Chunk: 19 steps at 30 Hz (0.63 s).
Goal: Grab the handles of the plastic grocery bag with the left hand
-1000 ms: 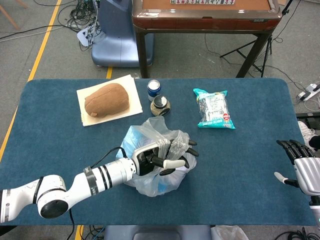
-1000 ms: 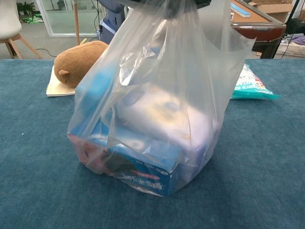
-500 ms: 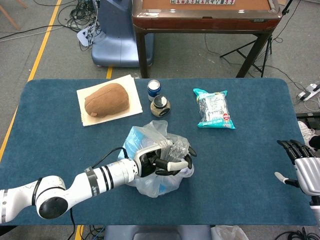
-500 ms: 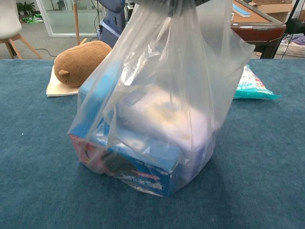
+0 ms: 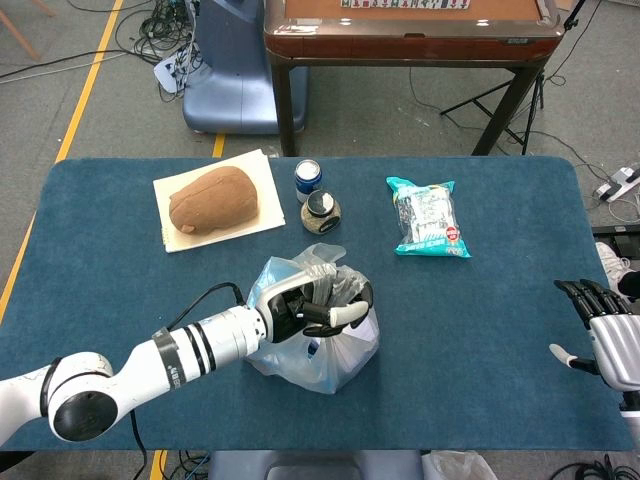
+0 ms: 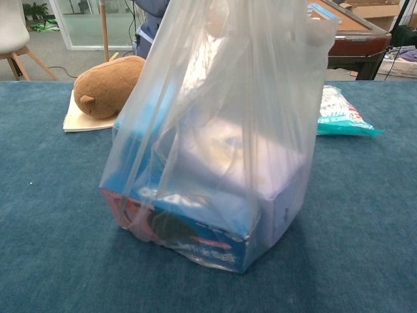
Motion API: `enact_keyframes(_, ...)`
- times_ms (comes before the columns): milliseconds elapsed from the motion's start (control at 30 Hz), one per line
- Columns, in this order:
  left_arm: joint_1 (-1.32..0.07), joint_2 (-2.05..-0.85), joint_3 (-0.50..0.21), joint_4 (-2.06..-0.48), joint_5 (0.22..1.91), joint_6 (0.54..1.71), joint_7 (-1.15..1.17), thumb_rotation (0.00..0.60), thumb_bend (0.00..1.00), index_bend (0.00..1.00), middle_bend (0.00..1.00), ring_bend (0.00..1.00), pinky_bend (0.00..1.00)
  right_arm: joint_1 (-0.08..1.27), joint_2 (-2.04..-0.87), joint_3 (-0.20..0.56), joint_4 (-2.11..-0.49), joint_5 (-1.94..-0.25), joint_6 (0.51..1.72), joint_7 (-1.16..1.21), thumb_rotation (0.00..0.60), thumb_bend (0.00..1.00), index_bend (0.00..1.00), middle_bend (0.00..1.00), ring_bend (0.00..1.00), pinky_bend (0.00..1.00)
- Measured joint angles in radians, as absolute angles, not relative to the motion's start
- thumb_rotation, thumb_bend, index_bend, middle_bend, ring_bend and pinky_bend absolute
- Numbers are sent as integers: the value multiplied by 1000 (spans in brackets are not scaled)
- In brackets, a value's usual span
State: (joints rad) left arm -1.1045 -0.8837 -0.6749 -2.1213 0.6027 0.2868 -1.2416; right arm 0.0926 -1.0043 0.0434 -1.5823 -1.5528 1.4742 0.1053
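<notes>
A clear plastic grocery bag (image 5: 320,350) (image 6: 221,143) with blue boxes inside stands near the table's front middle. My left hand (image 5: 315,308) grips the bunched handles (image 5: 335,285) at the bag's top, fingers curled around the plastic. In the chest view the bag is pulled up taut and fills the frame; the left hand is above the frame there. My right hand (image 5: 605,335) hovers at the table's right edge, fingers spread, holding nothing.
A brown plush toy (image 5: 213,198) (image 6: 107,85) lies on a cream pad (image 5: 180,235) at the back left. Two small cans (image 5: 308,180) (image 5: 320,212) stand behind the bag. A teal snack packet (image 5: 428,217) (image 6: 339,111) lies back right. A wooden table (image 5: 410,30) stands beyond.
My left hand has closed on the handles and drawn them up and slightly left. The bag has been pulled taller and narrower. The right hand has not moved.
</notes>
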Motion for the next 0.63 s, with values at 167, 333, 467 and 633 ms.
enact_keyframes(167, -1083, -840, -713, -2141, 564, 311, -1219, 600, 463, 547, 695, 848, 1000, 90, -1001, 43, -1585, -1556, 1479, 106, 600, 64, 151, 197, 118, 212)
enact_keyframes(333, -1060, -791, -747, -2151, 522, 323, -1201, 600, 463, 546, 695, 848, 1000, 88, -999, 43, -1588, -1559, 1485, 108, 600, 64, 151, 197, 118, 212)
enact_keyframes(467, -1036, -761, -779, -2155, 497, 336, -1192, 600, 464, 545, 695, 848, 1000, 87, -999, 42, -1590, -1561, 1487, 107, 600, 65, 151, 197, 118, 212)
enact_keyframes(633, -996, -733, -825, -2154, 482, 334, -1187, 600, 463, 541, 695, 848, 1000, 86, -996, 43, -1594, -1560, 1488, 105, 600, 64, 151, 197, 118, 212)
